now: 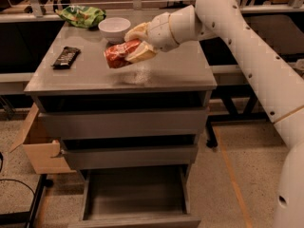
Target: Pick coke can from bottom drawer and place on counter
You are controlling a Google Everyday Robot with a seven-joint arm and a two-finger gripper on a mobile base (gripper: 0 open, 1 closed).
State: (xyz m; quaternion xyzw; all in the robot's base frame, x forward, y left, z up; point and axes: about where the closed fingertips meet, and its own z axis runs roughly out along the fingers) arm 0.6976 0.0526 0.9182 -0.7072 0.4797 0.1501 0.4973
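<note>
The red coke can (118,54) is held on its side in my gripper (134,44), a little above the middle of the grey counter (171,70). The gripper's pale fingers (141,54) are shut around the can's right end. The bottom drawer (135,194) stands pulled open below, and its inside shows nothing in it. My white arm reaches in from the upper right.
A white bowl (114,28) and a green chip bag (80,16) sit at the counter's back left. A dark candy bar wrapper (66,56) lies at the left edge. An open cardboard box (39,146) stands left of the cabinet. The two upper drawers (123,122) are closed.
</note>
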